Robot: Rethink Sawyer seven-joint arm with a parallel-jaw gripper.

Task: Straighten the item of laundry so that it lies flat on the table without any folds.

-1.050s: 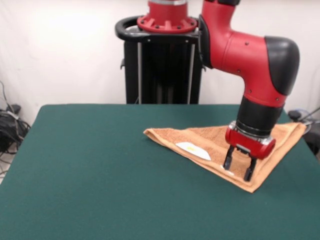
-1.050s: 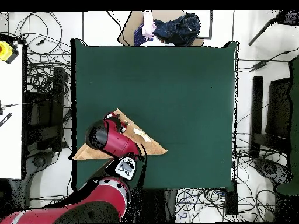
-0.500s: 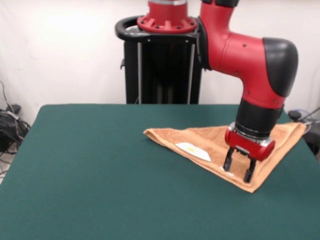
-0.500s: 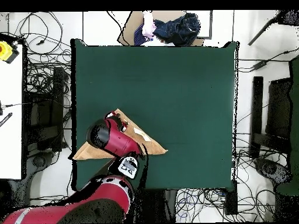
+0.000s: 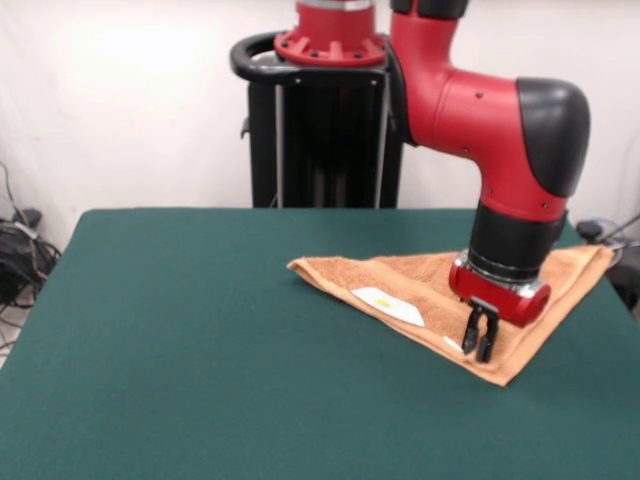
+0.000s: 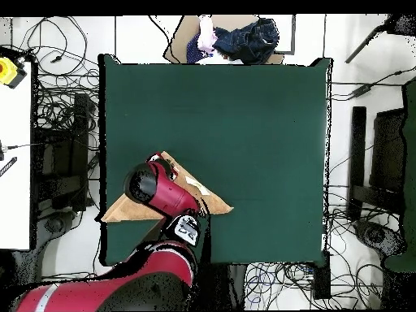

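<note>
The gripper (image 5: 478,347) stood with its two black fingers (image 5: 469,331) drawn close together, tips down on the towel (image 5: 430,285) near its front corner, and it looked to me as though they had nipped a pinch of the cloth, though I could not see the fabric between them plainly enough to swear to it. The towel lay folded into a triangle toward one corner of the table (image 5: 200,340), its point aimed away from me and one corner reaching to the table's edge, perhaps a little past it. My worry was that the nip had taken both layers instead of only the top one; any pull would then drag the whole triangle across the felt without opening the fold. A thin hold on looped terry could also slip free partway through a lift, and a drag toward the edge might tip the cloth off. The towel was light orange, nubbly and soft-looking, with a small white label (image 5: 387,302) lying on its upper face. The tabletop was dark green, matte and felt-like, likely to cling to the terry. The arm (image 5: 500,130) was glossy red and black.
</note>
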